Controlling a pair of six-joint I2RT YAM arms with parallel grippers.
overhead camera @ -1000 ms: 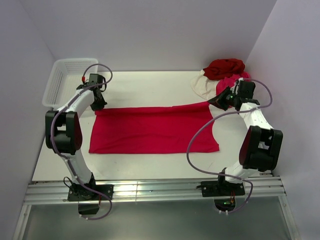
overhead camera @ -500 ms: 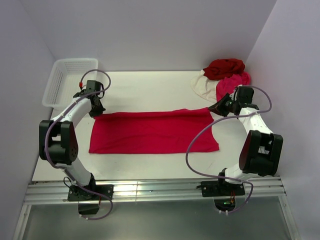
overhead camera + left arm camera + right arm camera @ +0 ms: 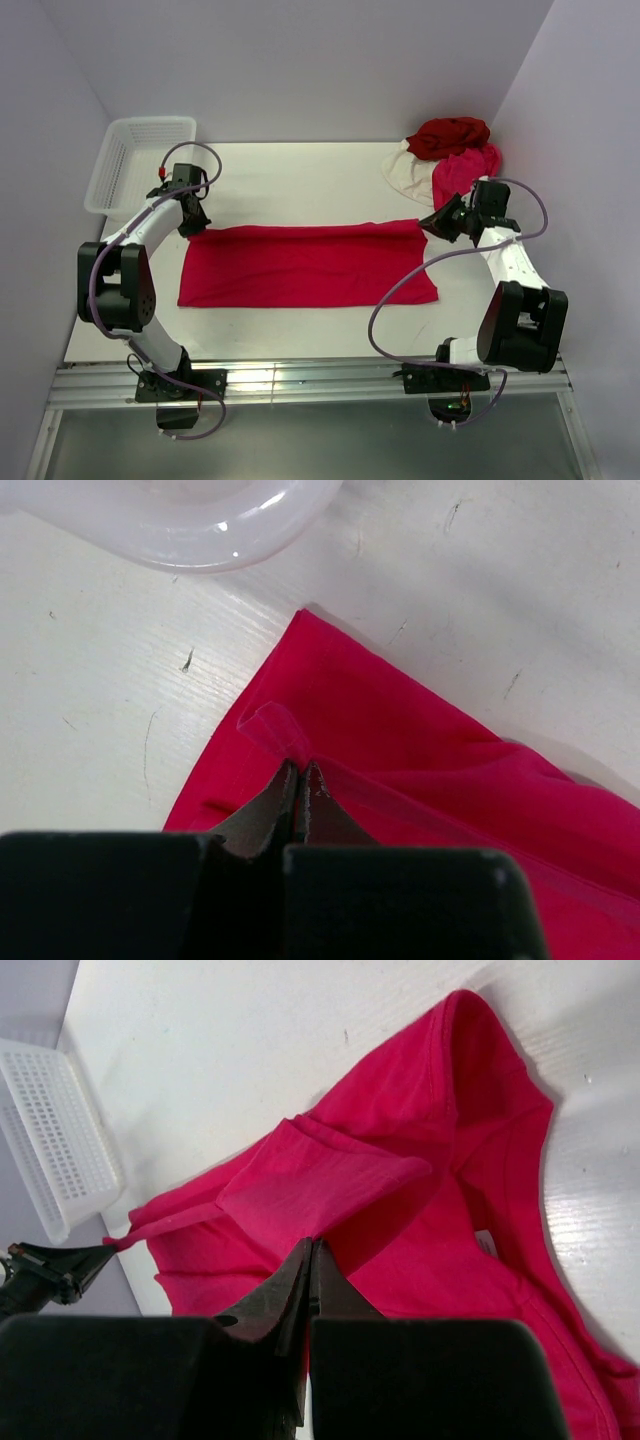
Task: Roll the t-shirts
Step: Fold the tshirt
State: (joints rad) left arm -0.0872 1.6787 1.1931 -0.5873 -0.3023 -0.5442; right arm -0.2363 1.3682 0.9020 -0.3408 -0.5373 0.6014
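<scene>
1. Left gripper (image 3: 302, 777) is closed on the far-left corner of the crimson t-shirt (image 3: 305, 265); right gripper (image 3: 310, 1247) is clamped on its far-right corner.
2. Between both, the shirt's far edge is held up off the table.
3. Other t-shirts (image 3: 452, 152) are heaped just beyond the right gripper; a basket (image 3: 125, 150) is seen beyond the left gripper.

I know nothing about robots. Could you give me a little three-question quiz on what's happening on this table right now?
1. True or false: the crimson t-shirt is already rolled up.
2. What are the left gripper and the right gripper shut on? A) a blue towel B) the crimson t-shirt's far corners C) nothing
3. Fill in: the pile of other t-shirts sits at the far ___ corner of the table.
Key: 1 false, its far edge is only being held up; 2 B; 3 right.
</scene>
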